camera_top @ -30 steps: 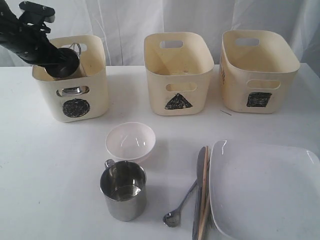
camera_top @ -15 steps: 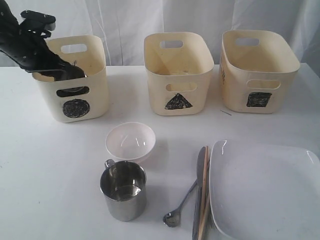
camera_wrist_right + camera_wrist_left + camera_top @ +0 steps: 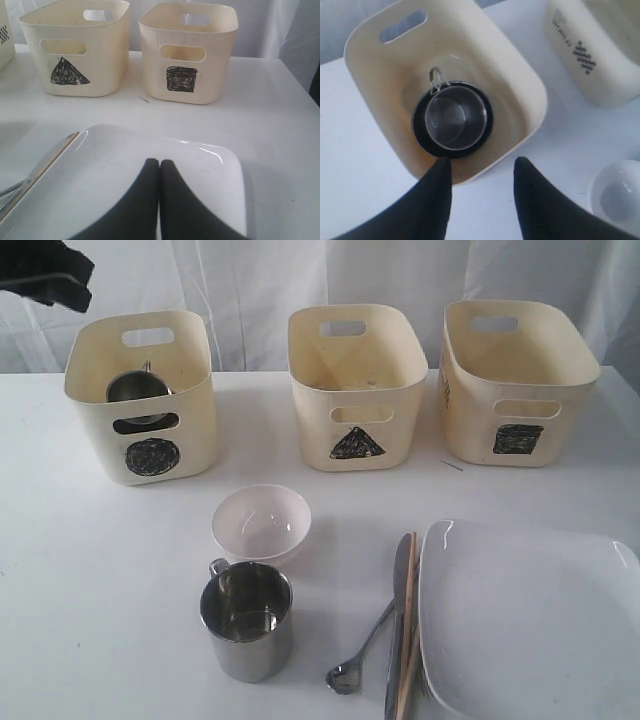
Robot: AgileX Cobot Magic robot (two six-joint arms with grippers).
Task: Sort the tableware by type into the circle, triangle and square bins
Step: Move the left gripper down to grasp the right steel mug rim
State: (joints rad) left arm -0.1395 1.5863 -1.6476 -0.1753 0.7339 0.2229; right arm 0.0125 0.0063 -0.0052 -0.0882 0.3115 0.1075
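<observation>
My left gripper (image 3: 482, 161) hangs open and empty above the circle bin (image 3: 532, 95). In that bin a steel mug (image 3: 455, 117) stands inside the black bowl (image 3: 420, 137). In the exterior view only part of the left arm (image 3: 50, 275) shows, at the top left above the circle bin (image 3: 150, 455). A second steel mug (image 3: 246, 620) and the small white bowl (image 3: 261, 523) stand on the table. Spoon (image 3: 355, 660), knife (image 3: 397, 620) and chopsticks (image 3: 407, 640) lie beside the large white plate (image 3: 530, 620). My right gripper (image 3: 159, 161) is shut, empty, over the plate (image 3: 100, 175).
The triangle bin (image 3: 355, 380) stands at the middle back and the square bin (image 3: 515, 380) at the back right. A small dark sliver (image 3: 452, 466) lies on the white table in front of the square bin. White curtains hang behind.
My left gripper has risen out of the circle bin and drawn back to the upper left, leaving the steel mug inside. Nothing else moved.
</observation>
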